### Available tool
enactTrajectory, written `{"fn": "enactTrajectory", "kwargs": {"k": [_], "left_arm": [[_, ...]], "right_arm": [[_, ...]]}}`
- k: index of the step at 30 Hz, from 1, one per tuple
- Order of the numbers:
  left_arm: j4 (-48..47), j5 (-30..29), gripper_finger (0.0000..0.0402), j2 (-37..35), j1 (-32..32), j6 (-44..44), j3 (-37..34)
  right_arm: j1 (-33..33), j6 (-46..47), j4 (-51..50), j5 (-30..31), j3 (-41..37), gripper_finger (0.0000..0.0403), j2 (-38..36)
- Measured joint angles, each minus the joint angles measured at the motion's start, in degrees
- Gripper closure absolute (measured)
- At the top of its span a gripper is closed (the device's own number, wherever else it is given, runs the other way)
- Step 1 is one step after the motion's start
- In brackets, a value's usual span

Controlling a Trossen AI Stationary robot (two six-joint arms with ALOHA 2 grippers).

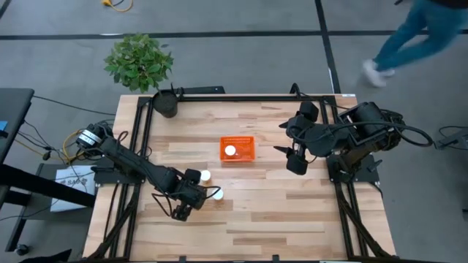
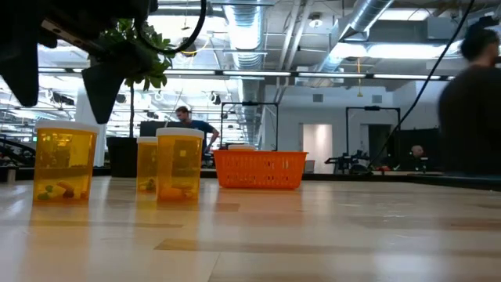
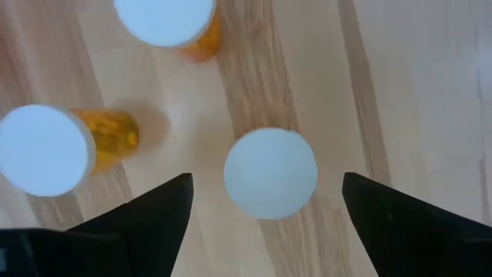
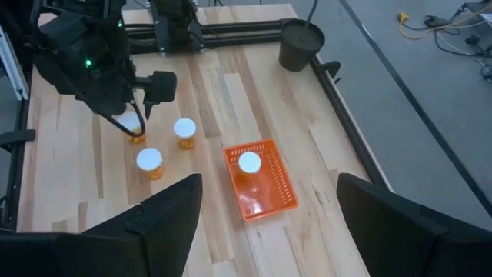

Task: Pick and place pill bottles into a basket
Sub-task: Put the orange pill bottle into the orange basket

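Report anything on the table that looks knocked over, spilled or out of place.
Nothing stands out. One pill bottle stands upright in the orange basket; three more stand upright on the wood. The left claw hangs open above one of them; the right claw waits open beside the basket.

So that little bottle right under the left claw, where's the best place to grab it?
Probably from straight above, closing on its sides just below the white cap. The bottle stands upright between the open fingers of the left gripper, and its round body gives two opposite walls to pinch. The two neighbouring bottles stand apart from it, leaving room for the fingers.
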Motion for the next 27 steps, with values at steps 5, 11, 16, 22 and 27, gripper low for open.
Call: {"fn": "enactTrajectory", "kwargs": {"k": [5, 11, 16, 22, 27], "left_arm": [[3.08, 0.94, 0.0076, 0.00, 0.00, 0.13, -1.58], [5.65, 1.30, 0.0076, 0.00, 0.00, 0.21, -3.20], [7.66, 1.06, 0.0076, 0.00, 0.07, 0.33, -4.81], [10.89, 1.27, 0.0076, 0.00, 0.28, 0.32, -6.94], [10.99, 1.00, 0.0076, 0.00, 1.14, 1.95, -7.28]], "right_arm": [[-0.78, -0.06, 0.00, -0.02, 0.00, 0.0106, 0.00], [-2.32, -0.99, 0.00, -0.65, 0.00, 0.0106, 0.00], [-3.59, -1.95, 0.00, -1.49, 0.00, 0.0106, 0.00], [-4.53, -2.38, 0.00, -1.59, 0.00, 0.0106, 0.00], [-4.90, -2.38, 0.01, -1.70, 0.00, 0.0106, 0.00]]}}
